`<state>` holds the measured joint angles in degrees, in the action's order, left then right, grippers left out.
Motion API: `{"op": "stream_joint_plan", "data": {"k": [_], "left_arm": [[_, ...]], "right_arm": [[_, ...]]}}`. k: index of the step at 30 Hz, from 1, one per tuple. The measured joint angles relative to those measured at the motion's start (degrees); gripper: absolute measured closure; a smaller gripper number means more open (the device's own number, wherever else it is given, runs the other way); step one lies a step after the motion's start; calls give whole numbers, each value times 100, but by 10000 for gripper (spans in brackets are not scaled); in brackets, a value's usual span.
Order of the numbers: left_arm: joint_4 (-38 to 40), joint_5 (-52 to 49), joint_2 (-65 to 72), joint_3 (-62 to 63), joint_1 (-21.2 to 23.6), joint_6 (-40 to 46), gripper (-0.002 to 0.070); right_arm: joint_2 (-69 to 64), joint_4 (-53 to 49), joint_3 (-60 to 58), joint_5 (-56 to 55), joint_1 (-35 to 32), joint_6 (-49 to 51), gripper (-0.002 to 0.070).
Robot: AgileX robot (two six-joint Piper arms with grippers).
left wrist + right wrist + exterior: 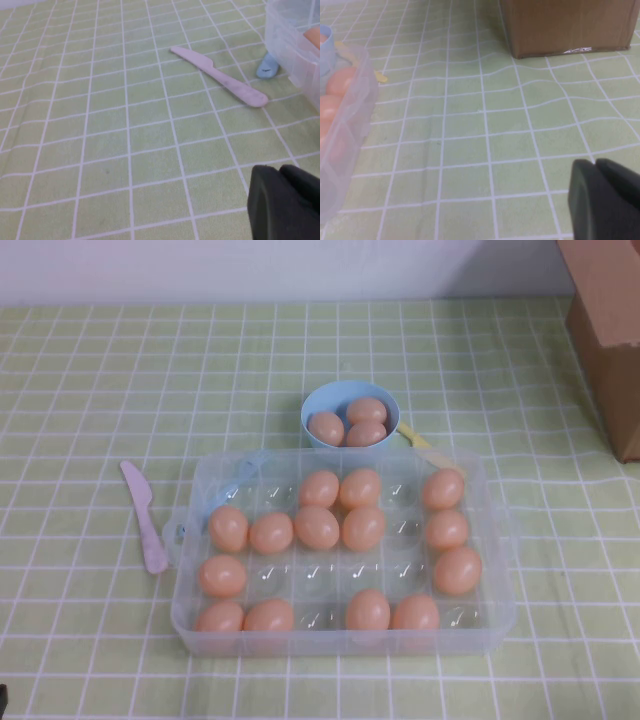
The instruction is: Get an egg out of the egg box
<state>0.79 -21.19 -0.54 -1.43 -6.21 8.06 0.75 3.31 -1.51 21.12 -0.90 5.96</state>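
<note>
We see the large clear plastic egg box (345,640) lying on the green checked tablecloth (90,390) near the middle of the table, its round cups partly filled with small, smooth, peach-orange eggs (363,528). We count fourteen of them in the tray, and several cups are bare. No one egg is set apart from the others; all sit in their cups, and neither gripper touches any.

Just behind the box stands a small light-blue bowl (318,400) holding three more eggs of the same look. A yellow piece (415,438) shows beside the bowl, at the box's far rim. To the robot's left of the box, just beside it, lies a pale pink plastic knife (144,517), flat on the cloth. A brown cardboard box (610,330) stands at the far right edge, well apart from the tray.

The left gripper (280,172) shows in its wrist view as dark fingers pressed together above the cloth, near the knife. The right gripper (595,165) hangs nearer the robot than the tray and cardboard box, its fingers together, holding nothing.
</note>
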Motion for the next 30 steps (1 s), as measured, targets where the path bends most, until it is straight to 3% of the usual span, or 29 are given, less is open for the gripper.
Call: {"op": "stream_joint_plan", "data": {"k": [23,27,30], "left_arm": [[0,0,0,0,0,0,678],[0,0,0,0,0,0,678],[0,0,0,0,0,0,678]], "right_arm": [[0,58,0,0,0,0,695],[0,554,0,0,0,0,695],[0,1516,0,0,0,0,695]]}}
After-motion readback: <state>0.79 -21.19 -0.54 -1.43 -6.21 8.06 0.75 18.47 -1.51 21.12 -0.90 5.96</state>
